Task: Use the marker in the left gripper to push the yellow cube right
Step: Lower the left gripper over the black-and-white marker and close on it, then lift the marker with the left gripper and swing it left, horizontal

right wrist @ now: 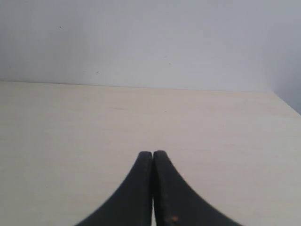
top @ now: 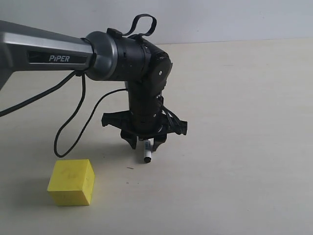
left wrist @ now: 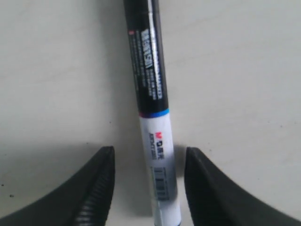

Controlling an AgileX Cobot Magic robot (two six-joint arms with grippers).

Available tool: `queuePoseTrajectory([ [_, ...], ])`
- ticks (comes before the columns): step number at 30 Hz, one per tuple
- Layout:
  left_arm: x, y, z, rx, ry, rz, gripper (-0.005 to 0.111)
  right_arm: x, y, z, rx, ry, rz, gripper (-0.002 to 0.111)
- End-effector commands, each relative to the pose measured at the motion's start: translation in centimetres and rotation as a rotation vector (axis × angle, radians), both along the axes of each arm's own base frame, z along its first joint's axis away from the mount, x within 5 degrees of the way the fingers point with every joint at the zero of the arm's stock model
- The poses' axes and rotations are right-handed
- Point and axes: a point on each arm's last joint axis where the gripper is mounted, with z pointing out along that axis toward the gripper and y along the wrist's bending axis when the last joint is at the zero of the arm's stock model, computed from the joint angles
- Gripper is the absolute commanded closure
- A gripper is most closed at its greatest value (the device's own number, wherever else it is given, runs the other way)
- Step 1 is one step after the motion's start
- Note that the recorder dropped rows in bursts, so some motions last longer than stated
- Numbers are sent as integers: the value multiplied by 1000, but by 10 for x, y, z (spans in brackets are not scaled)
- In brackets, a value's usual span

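Note:
The yellow cube (top: 71,182) sits on the pale table at the front left, apart from everything else. The marker (top: 146,152) lies on the table right of and behind the cube. My left gripper (top: 145,143) hangs point-down over it. In the left wrist view the marker (left wrist: 153,103) runs between the two black fingers (left wrist: 96,188), and table shows on both sides of its white barrel. This left gripper (left wrist: 148,151) is open and straddles the marker without pinching it. My right gripper (right wrist: 153,153) is shut on nothing; it is out of the exterior view.
The silver and black PiPER arm (top: 58,54) reaches in from the left, and a loose black cable (top: 68,127) loops down behind the cube. The pale table (top: 244,147) meets a white wall (right wrist: 150,42) at the back.

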Motion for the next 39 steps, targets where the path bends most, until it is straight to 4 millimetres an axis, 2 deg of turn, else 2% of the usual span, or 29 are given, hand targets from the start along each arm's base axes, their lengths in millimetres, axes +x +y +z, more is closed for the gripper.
queuePoseTrajectory([
  [1, -1, -2, 1, -1, -10, 2, 60, 0, -1, 0, -2, -16, -8, 108],
  [5, -3, -4, 1, -1, -10, -9, 64, 0, -1, 0, -2, -16, -8, 108],
  [13, -6, -7, 1, 3, -12, -36, 104, 0, -1, 0, -2, -16, -8, 108],
  [17, -8, -5, 5, 18, 0, -106, 107, 0, -1, 0, -2, -16, -8, 108],
  [21, -9, -1, 36, 13, -40, -326, 107, 0, -1, 0, -2, -16, -8, 108],
  [25, -21, 8, 78, 81, -111, -439, 107, 0, -1, 0, -2, -16, -8, 108],
  [28, -31, 25, 107, 118, -175, -477, 107, 0, -1, 0, -2, -16, -8, 108],
  [31, -47, 54, 132, 164, -213, -500, 107, 0, -1, 0, -2, -16, -8, 108],
  [35, -61, 110, 150, 241, -237, -465, 107, 0, -1, 0, -2, -16, -8, 108],
  [39, -72, 172, 157, 263, -235, -373, 107, 0, -1, 0, -2, -16, -8, 108],
])
